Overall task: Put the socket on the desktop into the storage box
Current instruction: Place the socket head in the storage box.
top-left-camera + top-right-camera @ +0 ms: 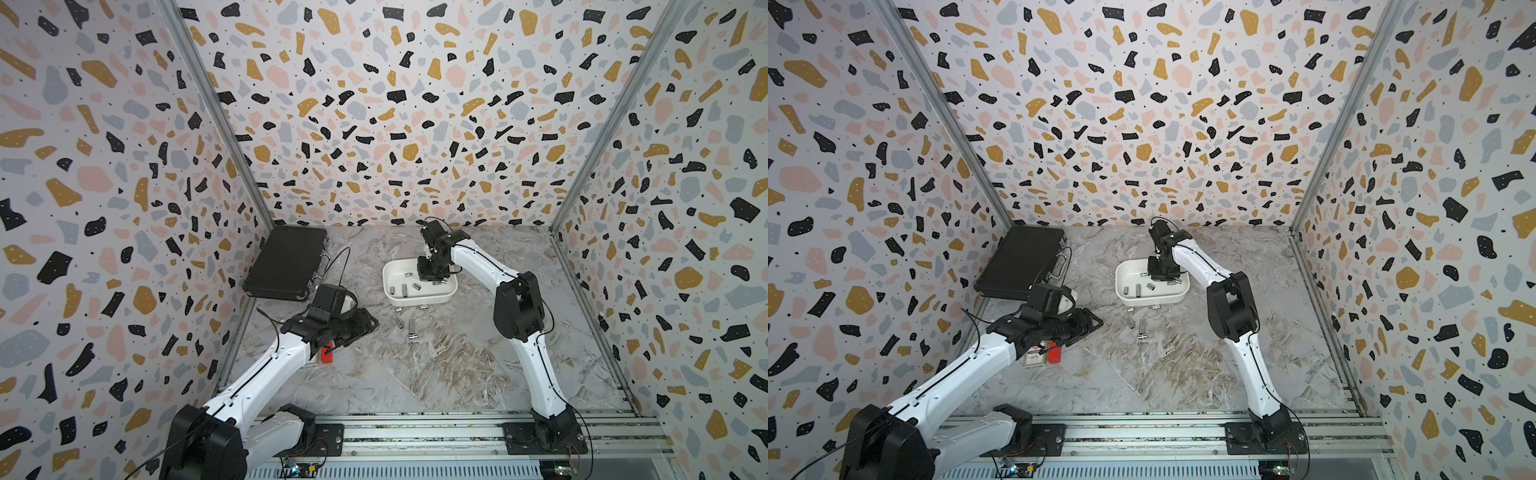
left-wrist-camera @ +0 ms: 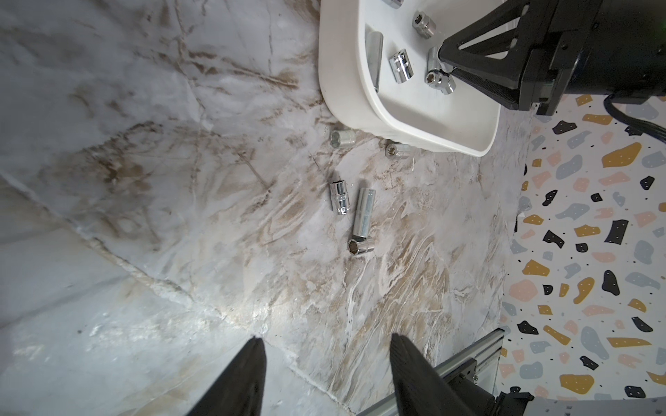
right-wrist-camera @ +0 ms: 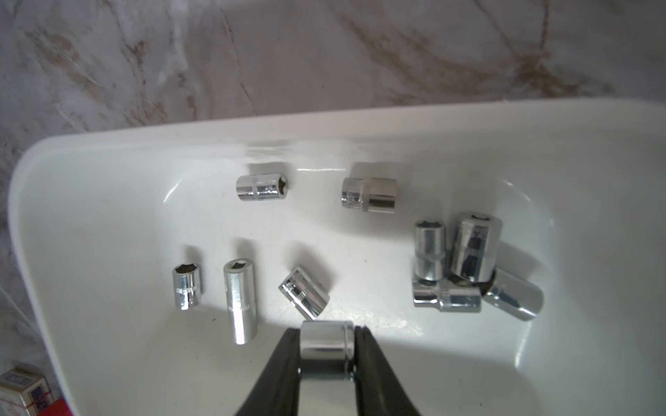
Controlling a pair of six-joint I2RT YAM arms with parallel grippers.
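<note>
Right claw (image 3: 327,329) is clamped on a socket (image 3: 326,354), one finger pressed to each side, and hangs low inside the box (image 3: 216,122) over its white floor. Taking twelve o'clock as the far wall in both top views, the box (image 1: 388,286) sits on the desktop (image 1: 436,365) at about twelve o'clock from the middle, and this claw is over the far half of it.

Nine other sockets lie loose in the box: five scattered singly, among them a long one (image 3: 239,300), and a heap (image 3: 465,266) of four lying against each other.

On the desktop, at six o'clock from the box, are five sockets. Two (image 1: 398,309) (image 1: 423,307) lie just beside the near wall. Three lie a little nearer me: a short socket (image 2: 339,198), a long socket (image 2: 364,212) beside it, and a hex socket (image 2: 360,246) touching the long socket's end, or very nearly.

Left claw (image 2: 326,338) has its fingers apart with nothing between them. It hovers over bare desktop at eight o'clock from the box.

At ten o'clock a black case (image 1: 284,262) lies shut against the wall. A red item (image 1: 1054,353) and a small packet (image 1: 1034,357) lie by the left arm.
</note>
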